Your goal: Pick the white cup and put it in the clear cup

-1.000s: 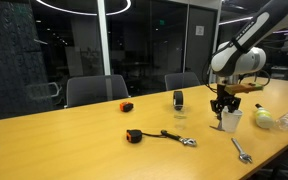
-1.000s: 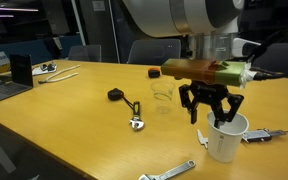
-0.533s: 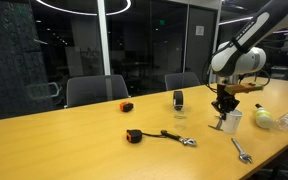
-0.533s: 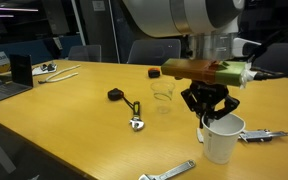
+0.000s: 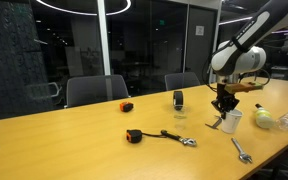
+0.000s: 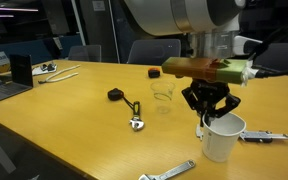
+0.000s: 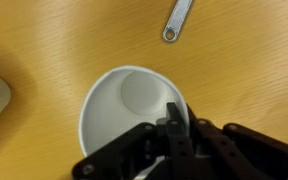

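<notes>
My gripper (image 6: 206, 119) pinches white cup (image 6: 222, 141) at rim, jaws closed on wall. Cup low over table (image 6: 74, 120), well apart from clear cup (image 6: 163, 93). Likely paper-light, thin, crushable: hold rim wall, squeeze gently, lift straight.

white cup (image 7: 124, 105) rim partly behind jaws, wrench (image 7: 180, 17) cut by top edge

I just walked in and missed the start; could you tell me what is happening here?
The robot's hand is pinching the rim of the white cup at the wooden table. The clear cup stands upright, apart from it, so the white cup is not yet inside it.
</notes>
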Controlling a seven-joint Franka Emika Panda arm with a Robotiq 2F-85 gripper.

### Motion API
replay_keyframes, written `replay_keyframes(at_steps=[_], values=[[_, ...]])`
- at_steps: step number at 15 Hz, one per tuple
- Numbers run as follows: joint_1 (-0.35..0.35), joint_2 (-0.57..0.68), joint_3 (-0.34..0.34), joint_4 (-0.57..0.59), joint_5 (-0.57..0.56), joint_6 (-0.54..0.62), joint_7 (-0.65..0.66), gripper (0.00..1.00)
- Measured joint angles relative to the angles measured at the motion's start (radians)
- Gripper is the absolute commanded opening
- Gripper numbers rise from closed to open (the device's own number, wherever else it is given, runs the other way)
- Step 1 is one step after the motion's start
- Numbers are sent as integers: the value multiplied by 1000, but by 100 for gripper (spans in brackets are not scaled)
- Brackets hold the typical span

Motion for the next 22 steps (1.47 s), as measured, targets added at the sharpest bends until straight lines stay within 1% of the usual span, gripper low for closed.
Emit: replay_keyframes(at_steps=[6, 10, 12, 13, 17, 21, 22], values=[[2, -56, 0, 25, 1, -26, 4, 7], [12, -119, 5, 43, 1, -83, 25, 5], [26, -156, 18, 59, 1, -117, 49, 6], [36, -173, 28, 69, 1, -131, 64, 7], [85, -220, 88, 117, 1, -167, 148, 6], [128, -223, 159, 181, 0, -193, 235, 7], [137, -220, 174, 195, 0, -199, 251, 6]])
